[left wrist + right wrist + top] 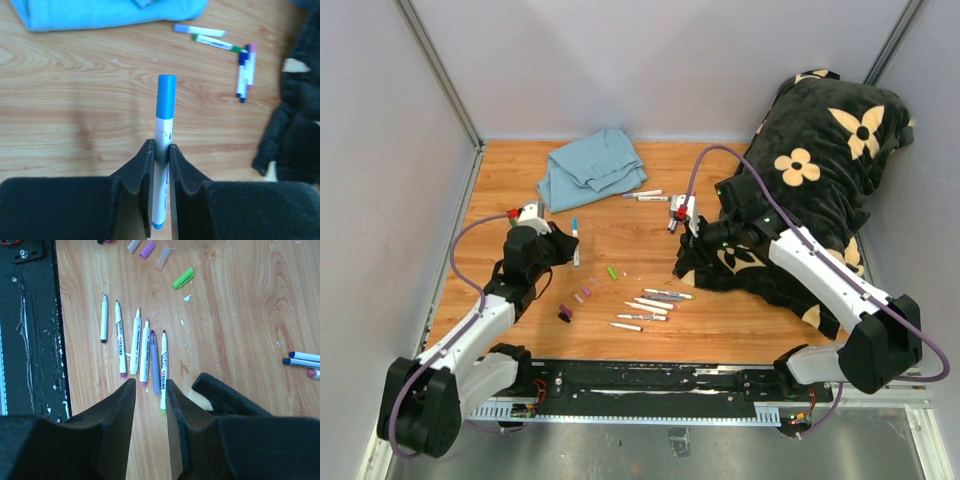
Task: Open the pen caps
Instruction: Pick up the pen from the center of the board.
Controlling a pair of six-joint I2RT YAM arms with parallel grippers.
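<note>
Left fingers (140, 167) clamp marker barrel (162, 131); right fingers (117, 415) parted, empty – should grip blue cap (166, 95) squarely, pull along axis

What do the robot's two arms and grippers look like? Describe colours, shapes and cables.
Both the left arm and right arm have white links between bulky black joints. A thin purple cable loops along each. The left gripper and right gripper have two black, wedge-shaped fingers each.
</note>
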